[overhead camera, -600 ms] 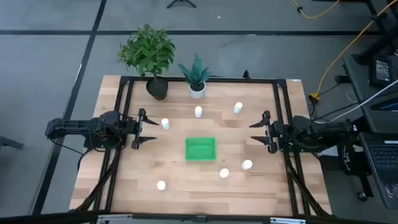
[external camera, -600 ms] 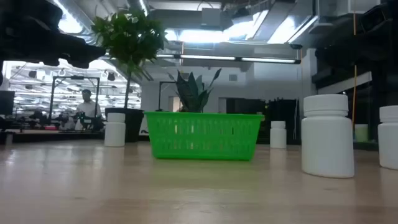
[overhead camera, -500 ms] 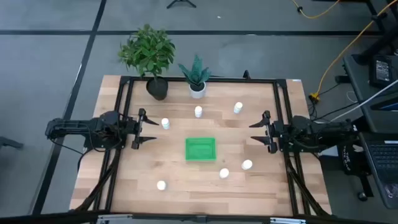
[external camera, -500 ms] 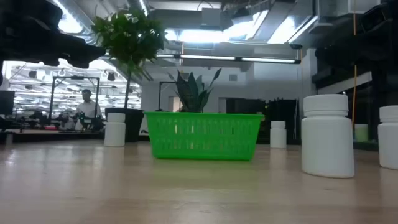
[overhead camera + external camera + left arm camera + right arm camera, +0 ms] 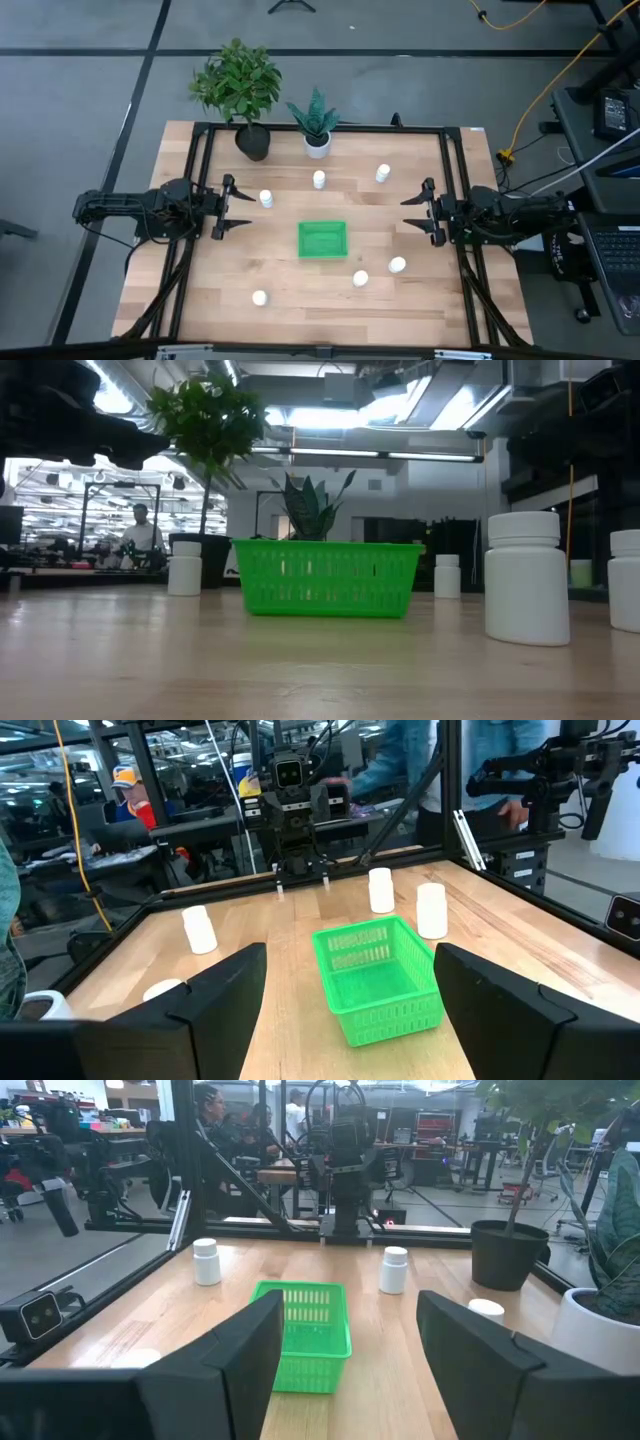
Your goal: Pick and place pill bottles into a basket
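The green basket (image 5: pixel 322 240) stands on the table's middle and also shows in the low view (image 5: pixel 327 577). Six white pill bottles stand upright on the wood. Three are toward the far side (image 5: pixel 266 198), (image 5: pixel 319 180), (image 5: pixel 382 173). Three are toward the near side (image 5: pixel 397 265), (image 5: pixel 360 279), (image 5: pixel 259 297). My left gripper (image 5: pixel 238 207) is open and empty at the table's left side, with the nearest bottle just beyond its far finger. My right gripper (image 5: pixel 412 212) is open and empty at the table's right side. Both point level toward the basket.
A leafy plant in a dark pot (image 5: pixel 252 142) and a spiky plant in a white pot (image 5: pixel 317 143) stand at the far edge. A black frame (image 5: pixel 320 127) runs around the table. People show in the room beyond the table (image 5: pixel 130 795).
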